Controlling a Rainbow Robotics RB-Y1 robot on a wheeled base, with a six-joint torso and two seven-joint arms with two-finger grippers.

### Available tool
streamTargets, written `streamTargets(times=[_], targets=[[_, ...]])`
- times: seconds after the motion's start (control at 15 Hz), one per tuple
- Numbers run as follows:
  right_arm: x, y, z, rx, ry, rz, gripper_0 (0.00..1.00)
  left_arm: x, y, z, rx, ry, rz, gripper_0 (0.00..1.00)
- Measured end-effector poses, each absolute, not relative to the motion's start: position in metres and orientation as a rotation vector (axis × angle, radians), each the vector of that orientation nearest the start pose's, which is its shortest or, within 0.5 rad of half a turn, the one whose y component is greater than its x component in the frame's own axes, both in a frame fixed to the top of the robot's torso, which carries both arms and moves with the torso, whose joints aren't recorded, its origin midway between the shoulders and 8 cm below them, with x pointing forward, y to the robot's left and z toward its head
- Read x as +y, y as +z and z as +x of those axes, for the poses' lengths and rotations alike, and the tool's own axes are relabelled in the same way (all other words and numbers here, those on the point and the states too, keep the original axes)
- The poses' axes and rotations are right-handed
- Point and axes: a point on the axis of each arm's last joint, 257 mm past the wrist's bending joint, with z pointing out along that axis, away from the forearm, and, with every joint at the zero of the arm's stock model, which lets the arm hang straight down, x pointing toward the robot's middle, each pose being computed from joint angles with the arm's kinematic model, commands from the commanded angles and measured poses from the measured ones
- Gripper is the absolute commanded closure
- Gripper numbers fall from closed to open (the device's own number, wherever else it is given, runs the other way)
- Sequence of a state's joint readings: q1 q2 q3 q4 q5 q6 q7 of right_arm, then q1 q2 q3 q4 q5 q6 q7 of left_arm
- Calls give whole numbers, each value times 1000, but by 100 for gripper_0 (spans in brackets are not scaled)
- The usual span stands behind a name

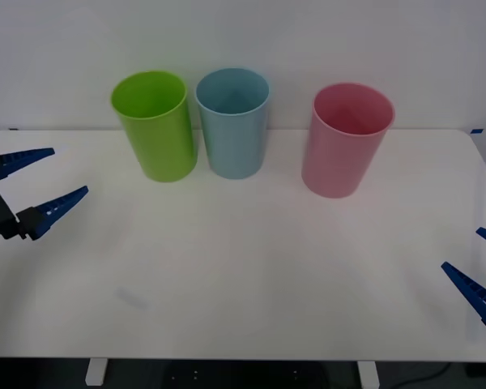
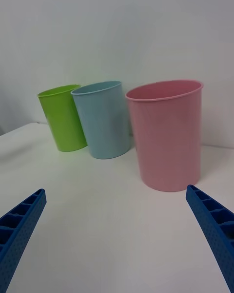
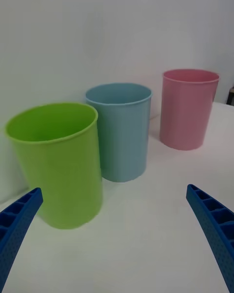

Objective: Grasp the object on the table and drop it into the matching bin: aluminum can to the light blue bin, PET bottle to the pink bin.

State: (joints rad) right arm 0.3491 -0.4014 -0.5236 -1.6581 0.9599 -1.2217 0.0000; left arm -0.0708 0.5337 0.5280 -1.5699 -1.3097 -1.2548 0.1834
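Standing in a row across the upper part of the front view were a lime green bin [image 1: 154, 124], the light blue bin [image 1: 234, 121] beside it, and the pink bin [image 1: 346, 138] set apart at upper right, all on the white table [image 1: 243, 275]. No can could be seen on the tabletop; where it lay could not be told. The left gripper [image 1: 47, 180] hovered at the left edge, fingers spread apart and empty. The right gripper [image 1: 479, 267] waited at lower right, likewise spread and empty. One risk: with green and blue bins nearly touching, a careless drop might land in the wrong one.
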Motion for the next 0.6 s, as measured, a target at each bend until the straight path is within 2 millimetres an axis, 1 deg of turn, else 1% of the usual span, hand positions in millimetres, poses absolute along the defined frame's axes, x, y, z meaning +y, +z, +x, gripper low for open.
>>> streamTargets(times=[0.27, 0.4, 0.6], targets=[[-330, -169, 342, 1441, 567, -465, 0, 348, -123, 422, 1536, -436, 744, 0], [-330, -169, 342, 1441, 567, -465, 0, 358, -130, 410, 1556, -445, 720, 0], [-330, -169, 342, 1441, 567, -465, 0, 369, -133, 395, 1565, -460, 673, 0]])
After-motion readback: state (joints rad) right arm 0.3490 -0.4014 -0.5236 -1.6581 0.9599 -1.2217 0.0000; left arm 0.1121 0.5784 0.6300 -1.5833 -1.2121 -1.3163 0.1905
